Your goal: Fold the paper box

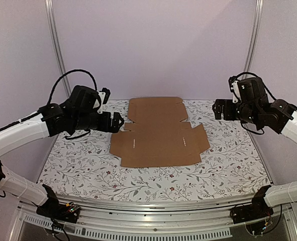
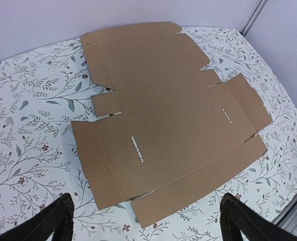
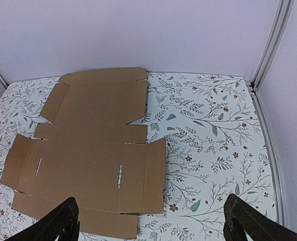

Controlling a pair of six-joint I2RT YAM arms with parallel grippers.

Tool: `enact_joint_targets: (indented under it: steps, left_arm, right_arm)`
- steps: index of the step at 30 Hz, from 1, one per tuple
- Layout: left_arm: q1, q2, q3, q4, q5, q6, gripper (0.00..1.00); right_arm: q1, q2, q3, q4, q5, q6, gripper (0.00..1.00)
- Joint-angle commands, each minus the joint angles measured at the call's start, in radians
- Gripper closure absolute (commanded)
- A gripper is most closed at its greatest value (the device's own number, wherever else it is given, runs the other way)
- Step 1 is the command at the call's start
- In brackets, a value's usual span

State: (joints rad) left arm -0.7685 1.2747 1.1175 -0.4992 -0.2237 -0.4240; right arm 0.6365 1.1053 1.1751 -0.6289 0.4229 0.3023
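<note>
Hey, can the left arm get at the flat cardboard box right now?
Probably yes: the left gripper hovers open by the paper box, at its left flap, with nothing between them.
</note>
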Motion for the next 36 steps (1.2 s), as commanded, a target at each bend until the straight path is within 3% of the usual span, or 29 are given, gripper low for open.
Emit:
enact_joint_targets:
  steps: [1,14,26,36]
  left_arm:
    - [-0.014,-0.024,-0.010,-0.035,-0.055,-0.017,0.01]
    - [-0.014,-0.045,-0.052,-0.050,-0.084,-0.019,0.01]
    - [-0.014,-0.118,-0.118,-0.035,-0.056,-0.045,0.01]
    - [-0.014,-0.154,-0.115,-0.045,-0.046,-0.035,0.00]
  right_arm:
    - [0.005,0.028,-0.010,-0.096,0.035,0.060,0.01]
    - [0.005,0.106,-0.151,-0.109,-0.181,0.215,0.01]
    - [-0.015,0.222,-0.360,0.126,-0.364,0.462,0.01]
    - [-0.101,0.242,-0.477,0.286,-0.553,0.486,0.03]
